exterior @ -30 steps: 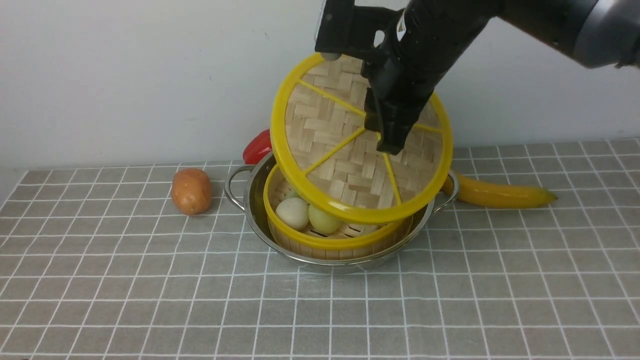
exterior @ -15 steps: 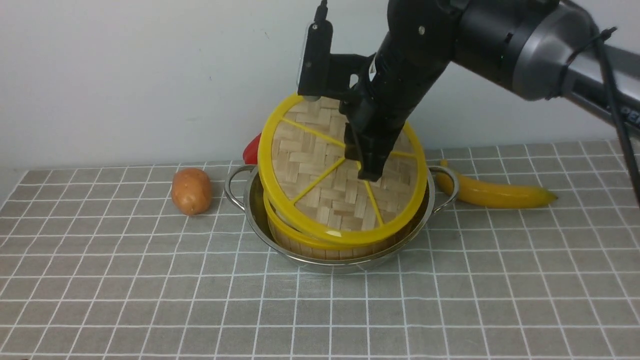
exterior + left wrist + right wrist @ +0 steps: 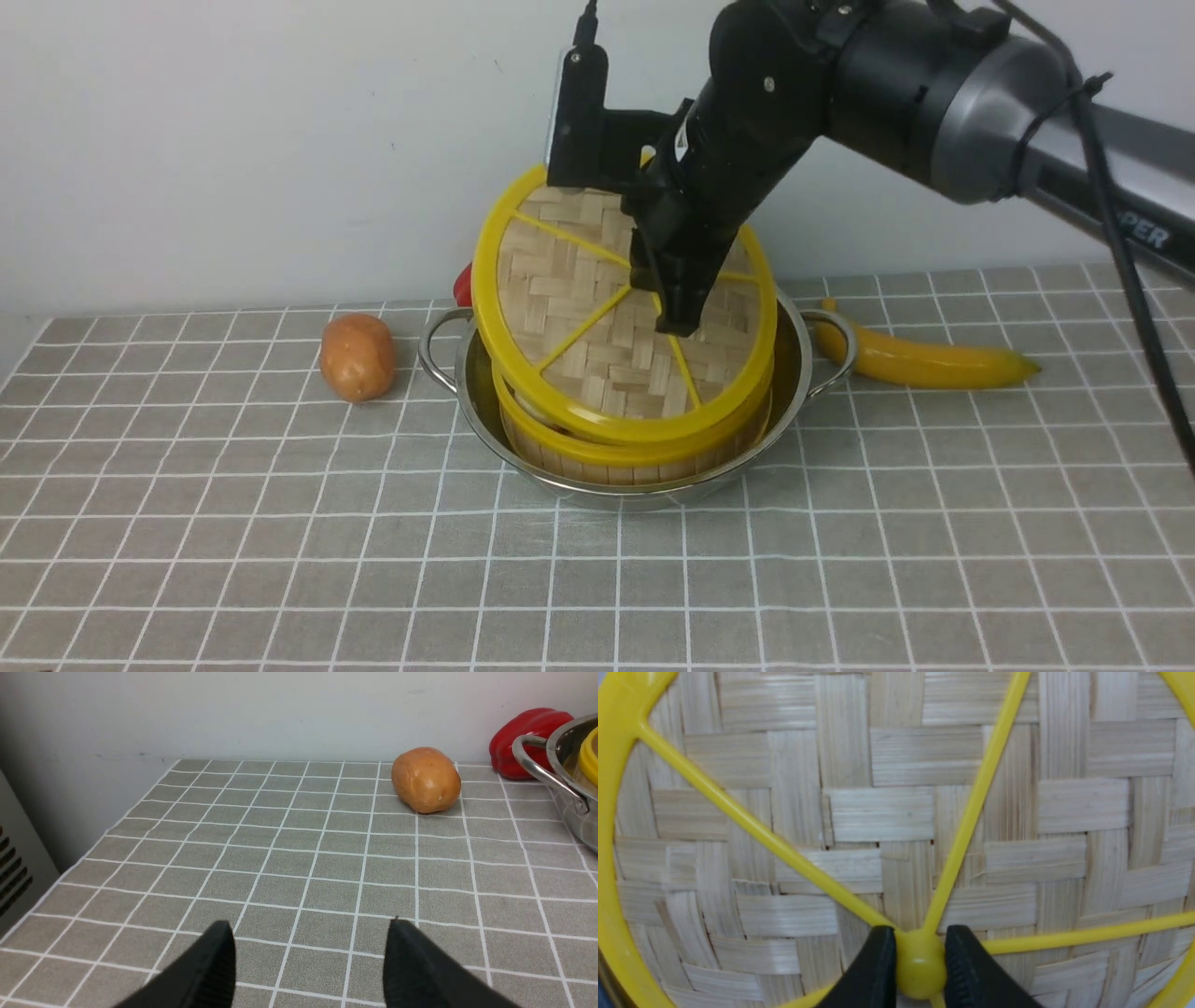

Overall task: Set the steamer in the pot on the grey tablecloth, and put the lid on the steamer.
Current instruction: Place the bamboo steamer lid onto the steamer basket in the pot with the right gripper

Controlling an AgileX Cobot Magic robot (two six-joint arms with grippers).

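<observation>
Yellow-rimmed lid (image 3: 569, 308) aslant over steamer (image 3: 644, 455)

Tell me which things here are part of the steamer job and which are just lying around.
Part of the job:
- lid, held at its hub by the right gripper
- steamer, sitting in the pot
- pot

Just lying about:
- potato
- pepper
- banana
</observation>
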